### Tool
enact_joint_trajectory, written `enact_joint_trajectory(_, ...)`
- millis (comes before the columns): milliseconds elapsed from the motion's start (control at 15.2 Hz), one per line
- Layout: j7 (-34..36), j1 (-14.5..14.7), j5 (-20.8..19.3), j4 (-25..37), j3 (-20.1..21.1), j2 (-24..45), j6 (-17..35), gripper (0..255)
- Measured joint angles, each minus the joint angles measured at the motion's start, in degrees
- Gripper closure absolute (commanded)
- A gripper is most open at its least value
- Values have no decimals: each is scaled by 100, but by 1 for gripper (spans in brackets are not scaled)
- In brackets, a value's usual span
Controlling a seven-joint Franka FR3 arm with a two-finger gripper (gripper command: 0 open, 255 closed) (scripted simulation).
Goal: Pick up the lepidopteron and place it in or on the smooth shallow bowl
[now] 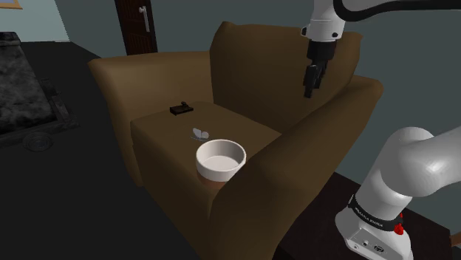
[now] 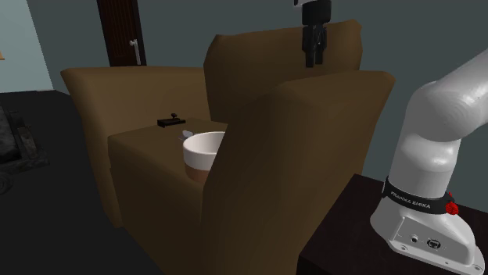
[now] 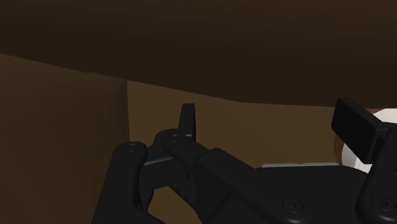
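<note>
Armchair (image 1: 251, 133), brown, big and soft, carries everything; its seat cushion does the work of a table.

Arm (image 1: 414, 173), white, rises from its stand at the chair's side and arches over the armrest nearer the robot. My guess is that this height keeps it clear of the upholstery before any descent.

Bowl (image 1: 218, 170), white, smooth and shallow, stands upright at the front of the seat, close against that same armrest. Nothing shows inside it. An open mouth facing up makes it an easy drop target.

Hand (image 1: 309, 91), all black, hangs fingers-down in front of the backrest, high over the rear of the seat. In the wrist view the two fingers stand apart with only brown cushion between them: wide open, gripping nothing.

Small black object (image 1: 181, 109) lies flat near the back of the seat, not part of the job.

Lepidopteron (image 1: 198, 134), pale and tiny, sits on the cushion just behind the bowl, between it and the black object, well apart from the hand. Wings seem raised rather than spread. I cannot tell its heading or long axis. The pick has not begun.
</note>
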Motion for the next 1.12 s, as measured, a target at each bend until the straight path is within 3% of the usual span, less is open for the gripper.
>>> enact_joint_trajectory(198,258,-5,113,16,124,201,125,0)
enact_joint_trajectory(594,1481,-36,577,292,673,1225,627,0)
enact_joint_trajectory(1122,3093,-99,915,1230,1245,2941,1150,0)
